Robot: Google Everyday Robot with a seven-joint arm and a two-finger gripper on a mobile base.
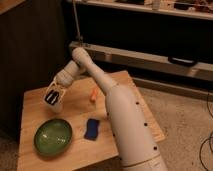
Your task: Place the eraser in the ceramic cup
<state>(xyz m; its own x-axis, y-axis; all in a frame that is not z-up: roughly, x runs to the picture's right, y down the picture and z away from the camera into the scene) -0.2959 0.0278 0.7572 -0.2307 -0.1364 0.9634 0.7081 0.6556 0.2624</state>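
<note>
One end effector (53, 95) clamped on eraser (51, 98), long axis approx vertical, w/ ceramic cup (56, 105) directly below on counter (30, 150).

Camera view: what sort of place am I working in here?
Probably a lab or workshop, not a home. A small wooden table stands on speckled carpet before dark cabinets with a metal rail. The gripper hangs over the table's left part, above the cup, beyond the green plate.

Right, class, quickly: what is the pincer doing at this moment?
Pincer: over the table's left side, above the ceramic cup, shut on the eraser.
</note>
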